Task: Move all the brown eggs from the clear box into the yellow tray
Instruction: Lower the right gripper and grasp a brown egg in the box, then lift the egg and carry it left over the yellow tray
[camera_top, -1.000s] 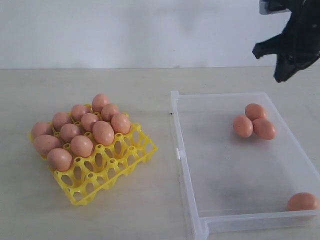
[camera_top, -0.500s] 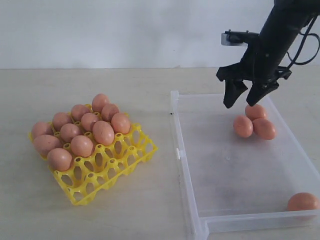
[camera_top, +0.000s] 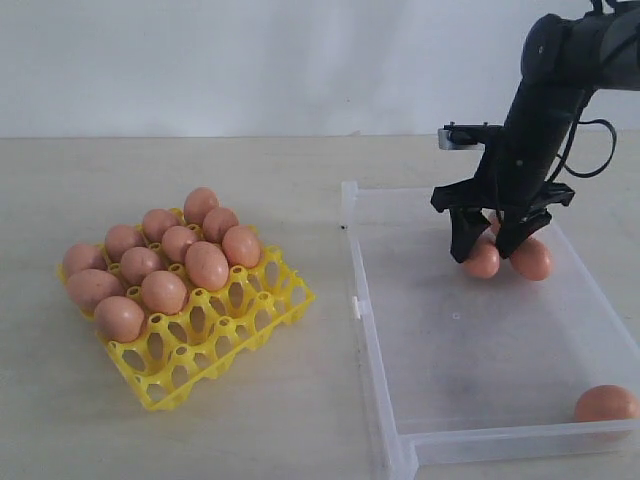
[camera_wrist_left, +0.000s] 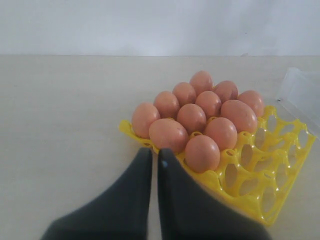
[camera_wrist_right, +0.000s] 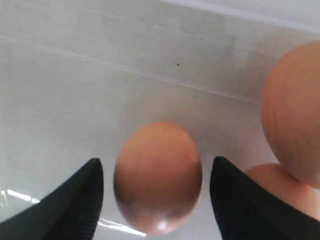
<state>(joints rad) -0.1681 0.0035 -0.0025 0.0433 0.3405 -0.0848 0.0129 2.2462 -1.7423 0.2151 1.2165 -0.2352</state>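
Note:
The clear box (camera_top: 372, 330) lies on the right of the table. A cluster of brown eggs (camera_top: 531, 259) lies at its far side, and a lone brown egg (camera_top: 605, 403) rests in its near right corner. My right gripper (camera_top: 489, 245) is open, lowered over the cluster. One egg (camera_wrist_right: 158, 176) sits between its fingers (camera_wrist_right: 75, 200) with a gap on each side; two more eggs (camera_wrist_right: 292, 115) lie beside it. The yellow tray (camera_top: 222, 340) on the left holds several eggs (camera_top: 206, 264). My left gripper (camera_wrist_left: 154, 160) is shut and empty, just in front of the tray (camera_wrist_left: 260, 185).
The tray's near cups (camera_top: 195, 350) stand empty. The box's near wall (camera_top: 500, 440) and left rim (camera_top: 358, 300) stand low above the beige table. A pale wall closes the back.
My right arm came in from the upper right and dropped into the box, its open fingers now straddling an egg of the cluster. The eggs and tray stayed put.

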